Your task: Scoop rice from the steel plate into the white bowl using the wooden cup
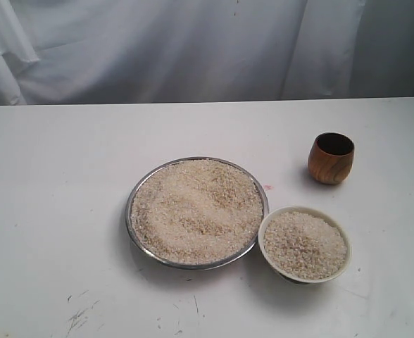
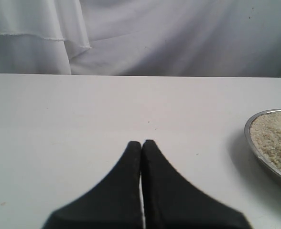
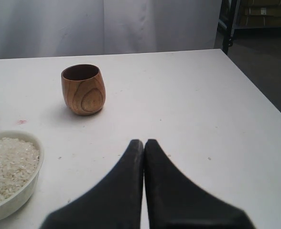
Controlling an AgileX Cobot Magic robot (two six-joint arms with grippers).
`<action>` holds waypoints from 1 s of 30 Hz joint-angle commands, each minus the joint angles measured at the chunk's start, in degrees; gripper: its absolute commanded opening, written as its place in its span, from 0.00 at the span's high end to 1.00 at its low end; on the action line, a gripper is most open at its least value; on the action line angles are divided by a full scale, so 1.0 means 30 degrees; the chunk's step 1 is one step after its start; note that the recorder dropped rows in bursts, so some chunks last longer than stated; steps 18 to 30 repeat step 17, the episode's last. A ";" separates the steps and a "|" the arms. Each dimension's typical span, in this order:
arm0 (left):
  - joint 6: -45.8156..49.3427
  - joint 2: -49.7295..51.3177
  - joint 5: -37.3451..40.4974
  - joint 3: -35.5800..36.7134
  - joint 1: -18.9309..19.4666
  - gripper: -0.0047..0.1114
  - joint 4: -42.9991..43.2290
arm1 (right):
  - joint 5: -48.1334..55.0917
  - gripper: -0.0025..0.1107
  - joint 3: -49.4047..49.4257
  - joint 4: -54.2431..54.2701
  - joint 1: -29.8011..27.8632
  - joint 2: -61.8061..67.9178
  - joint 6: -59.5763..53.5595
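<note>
1. Exterior view: the steel plate (image 1: 132, 211), heaped with rice (image 1: 196, 208), sits mid-counter (image 1: 52, 176). The white bowl (image 1: 306, 209) (also rice-filled) is just beside it, and the wooden cup (image 1: 331, 160) stands upright beyond the bowl.
2. Only the wrist views show the claws: the left claw (image 2: 141, 143) is pressed closed and empty near the plate, and the right claw (image 3: 144, 142) is likewise closed and empty, near bowl and cup.

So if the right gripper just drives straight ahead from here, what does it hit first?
Probably nothing: ahead of the shut right gripper lies only bare table. The wooden cup stands off that line, though depth is unclear.
</note>
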 commanded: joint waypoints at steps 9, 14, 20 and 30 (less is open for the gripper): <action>-0.0061 -0.0096 -0.0121 0.0086 -0.0030 0.96 -0.0014 | 0.0011 0.98 0.0067 -0.0169 0.0083 -0.0120 -0.0048; -0.0061 -0.0096 -0.0121 0.0086 -0.0030 0.96 -0.0014 | 0.0011 0.98 0.0067 0.0016 0.0083 -0.0120 -0.0048; -0.0061 -0.0096 -0.0121 0.0086 -0.0030 0.96 -0.0014 | 0.0011 0.98 0.0067 0.0016 0.0083 -0.0120 -0.0048; -0.0061 -0.0096 -0.0121 0.0086 -0.0030 0.96 -0.0014 | 0.0011 0.98 0.0067 0.0016 0.0083 -0.0120 -0.0048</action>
